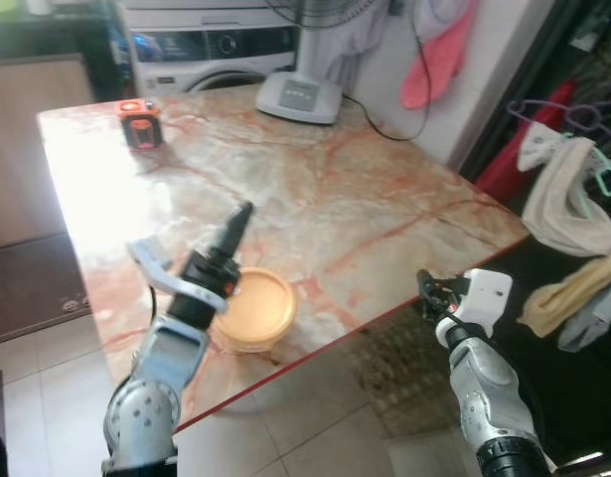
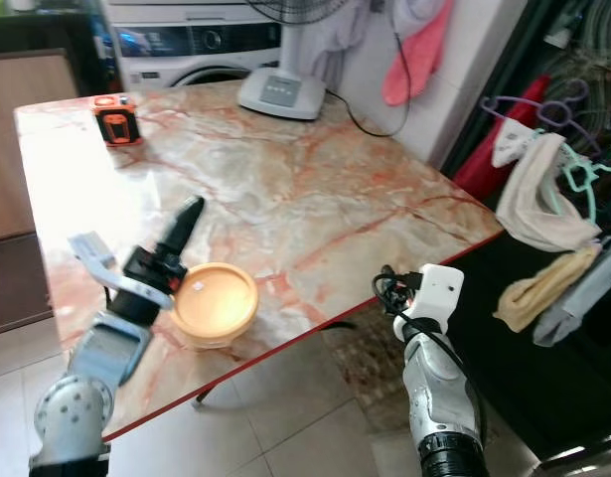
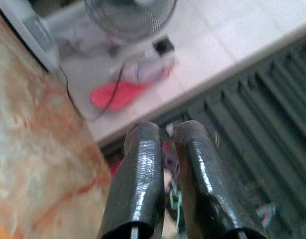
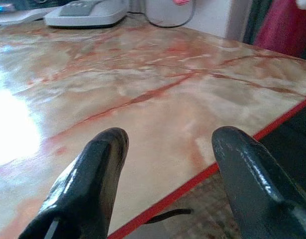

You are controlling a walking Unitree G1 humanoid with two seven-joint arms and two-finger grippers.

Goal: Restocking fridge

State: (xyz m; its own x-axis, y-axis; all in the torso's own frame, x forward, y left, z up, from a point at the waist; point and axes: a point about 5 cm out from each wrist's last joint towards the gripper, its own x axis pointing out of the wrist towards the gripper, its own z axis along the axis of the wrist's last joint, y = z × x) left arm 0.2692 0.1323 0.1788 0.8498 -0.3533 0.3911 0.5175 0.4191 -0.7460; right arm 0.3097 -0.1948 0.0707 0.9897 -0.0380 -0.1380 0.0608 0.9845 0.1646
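Left eye view: marble-pattern bench (image 1: 315, 189) with a red edge, robot standing at its near corner. Left gripper (image 1: 237, 221) is raised over the bench, fingers nearly together with a thin gap, holding nothing; left wrist view shows the two black fingers (image 3: 138, 179) side by side, pointing toward the fan and the far wall. Round tan container with lid (image 1: 251, 310) sits on the bench near the front edge, just beside the left wrist, partly behind it. Can't tell if they touch. Right gripper (image 4: 167, 179) is off the bench by its near right edge, fingers spread wide, empty; right wrist view looks across the bench top along the red edge. Small orange-and-black device (image 1: 139, 122) sits at the far left of the bench. White fan base (image 1: 299, 96) is on the far edge, black cable running off it. Washing machine (image 1: 211, 48) behind the bench. Clothes on hangers (image 1: 573, 189) to the right. Tiled floor (image 1: 315, 427) below.
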